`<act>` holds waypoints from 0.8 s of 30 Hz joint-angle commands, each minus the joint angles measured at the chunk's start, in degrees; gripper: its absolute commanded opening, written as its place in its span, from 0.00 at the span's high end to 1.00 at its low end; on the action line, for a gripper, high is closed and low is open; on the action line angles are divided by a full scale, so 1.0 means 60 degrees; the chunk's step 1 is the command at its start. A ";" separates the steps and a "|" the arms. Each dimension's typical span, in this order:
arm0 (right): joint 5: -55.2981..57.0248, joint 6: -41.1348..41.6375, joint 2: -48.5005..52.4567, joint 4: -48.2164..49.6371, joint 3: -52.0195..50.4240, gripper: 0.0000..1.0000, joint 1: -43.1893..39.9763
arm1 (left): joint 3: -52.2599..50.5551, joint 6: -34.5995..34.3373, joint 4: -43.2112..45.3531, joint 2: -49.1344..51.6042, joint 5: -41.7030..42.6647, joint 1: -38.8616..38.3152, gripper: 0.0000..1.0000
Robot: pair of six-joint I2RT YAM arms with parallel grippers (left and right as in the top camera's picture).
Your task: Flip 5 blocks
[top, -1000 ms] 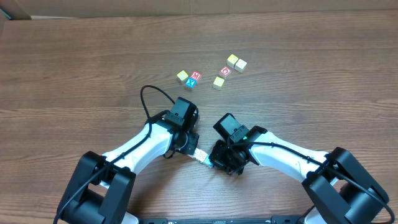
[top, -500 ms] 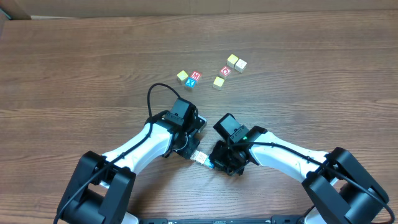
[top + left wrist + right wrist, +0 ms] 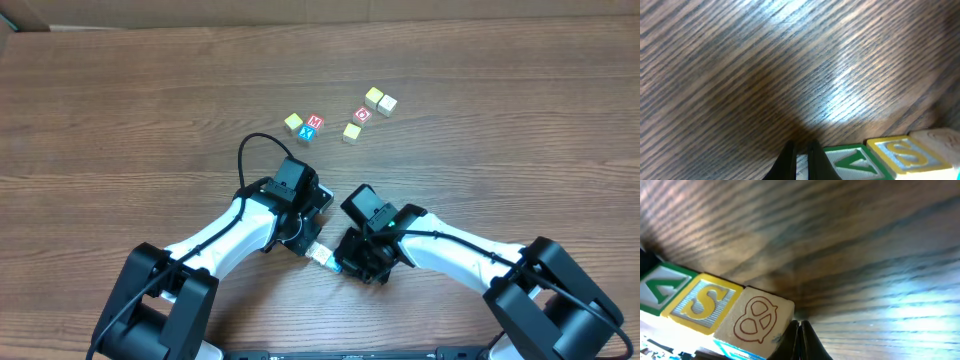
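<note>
Across a brown wood-grain table point(image 3: 120, 90): two white-and-black arms point(image 3: 230, 225) bent inward, meeting near the middle of the front edge. Left gripper point(image 3: 800, 148) pinched fully closed, empty; right gripper point(image 3: 799, 326) likewise closed on nothing. Between the tips, a row of three small wooden cubes point(image 3: 322, 255): green-faced letter block point(image 3: 852, 162) just beside the left fingers, yellow "S" block point(image 3: 702, 302) in the middle, cream pretzel-picture block point(image 3: 757, 320) just beside the right fingers. Long axis tip to tip, so likely each end best flipped by its nearer arm. Toward the back edge, a scatter of other cubes point(image 3: 352, 131), some touching.
</note>
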 commanded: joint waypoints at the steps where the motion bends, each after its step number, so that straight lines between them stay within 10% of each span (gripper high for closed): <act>1: -0.0117 0.0262 0.0025 0.0455 0.0157 0.96 0.0277 | -0.0062 0.0200 0.0004 0.0157 0.0812 -0.0127 0.96; 24: -0.0142 0.0597 0.0025 0.0477 0.0157 0.96 0.0368 | -0.0058 0.0284 0.0175 0.1428 0.0801 -0.0127 0.96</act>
